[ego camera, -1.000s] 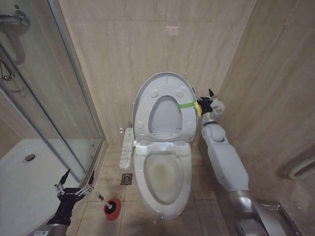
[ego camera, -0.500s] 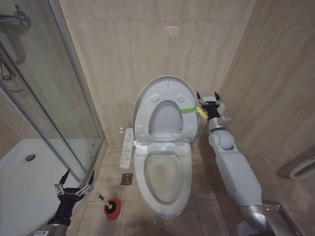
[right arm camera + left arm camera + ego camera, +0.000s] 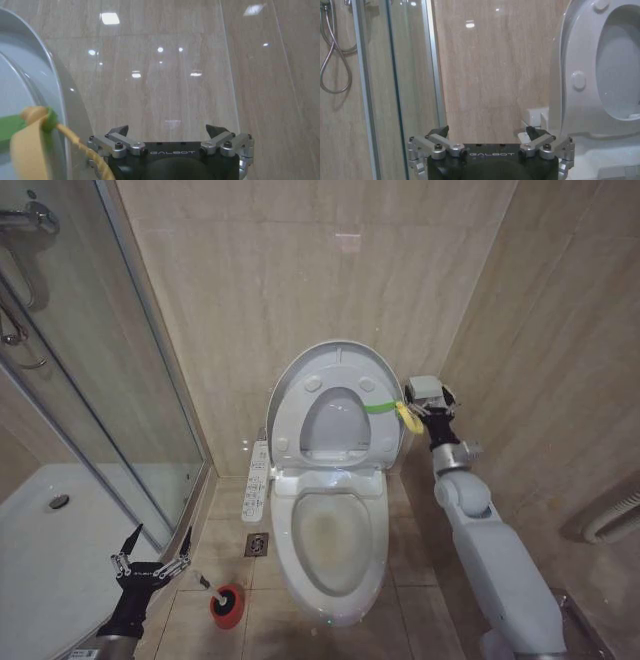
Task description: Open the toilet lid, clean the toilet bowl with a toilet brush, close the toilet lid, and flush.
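Once the lid (image 3: 338, 405) stood upright at frame center, my right gripper (image 3: 428, 402), jaws open & empty, was still at the strap (image 3: 389, 407), pulling the lid down; brush (image 3: 207, 584) next, lower left.

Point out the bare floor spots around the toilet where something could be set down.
Free: tiles right of the bowl toward the right arm, and the strip between button panel and shower glass. Crowded: front-left, where the red brush, floor drain and left gripper sit close.
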Robot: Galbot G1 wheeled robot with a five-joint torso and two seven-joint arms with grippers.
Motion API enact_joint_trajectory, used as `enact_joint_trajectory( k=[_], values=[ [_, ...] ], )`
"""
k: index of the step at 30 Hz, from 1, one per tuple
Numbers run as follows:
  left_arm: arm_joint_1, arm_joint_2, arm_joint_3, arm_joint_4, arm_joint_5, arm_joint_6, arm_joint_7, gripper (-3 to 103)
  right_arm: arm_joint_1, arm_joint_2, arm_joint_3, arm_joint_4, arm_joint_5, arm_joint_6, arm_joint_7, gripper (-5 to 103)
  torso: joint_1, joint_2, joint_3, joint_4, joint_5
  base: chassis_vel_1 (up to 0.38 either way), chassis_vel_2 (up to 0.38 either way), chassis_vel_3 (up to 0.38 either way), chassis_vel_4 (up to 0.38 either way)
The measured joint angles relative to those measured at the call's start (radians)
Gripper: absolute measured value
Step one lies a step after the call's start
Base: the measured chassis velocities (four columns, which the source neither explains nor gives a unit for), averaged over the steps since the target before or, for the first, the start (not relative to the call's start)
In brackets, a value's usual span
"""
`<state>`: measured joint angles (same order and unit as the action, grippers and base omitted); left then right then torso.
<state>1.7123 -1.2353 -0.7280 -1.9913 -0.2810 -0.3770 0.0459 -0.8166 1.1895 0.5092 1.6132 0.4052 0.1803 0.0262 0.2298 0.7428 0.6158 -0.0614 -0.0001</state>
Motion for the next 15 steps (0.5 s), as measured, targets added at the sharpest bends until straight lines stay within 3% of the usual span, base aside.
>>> enact_joint_trajectory(
  k=[15],
  values=[
    [0.000,0.000,0.000,0.000,0.000,0.000,0.000,100,-0.207,-0.048,0.055,0.158,0.000,0.018,-0.025,100,0.000,0.000,0.000,0.0009,0.0002,0.000,0.000,0.000,0.000]
  ],
)
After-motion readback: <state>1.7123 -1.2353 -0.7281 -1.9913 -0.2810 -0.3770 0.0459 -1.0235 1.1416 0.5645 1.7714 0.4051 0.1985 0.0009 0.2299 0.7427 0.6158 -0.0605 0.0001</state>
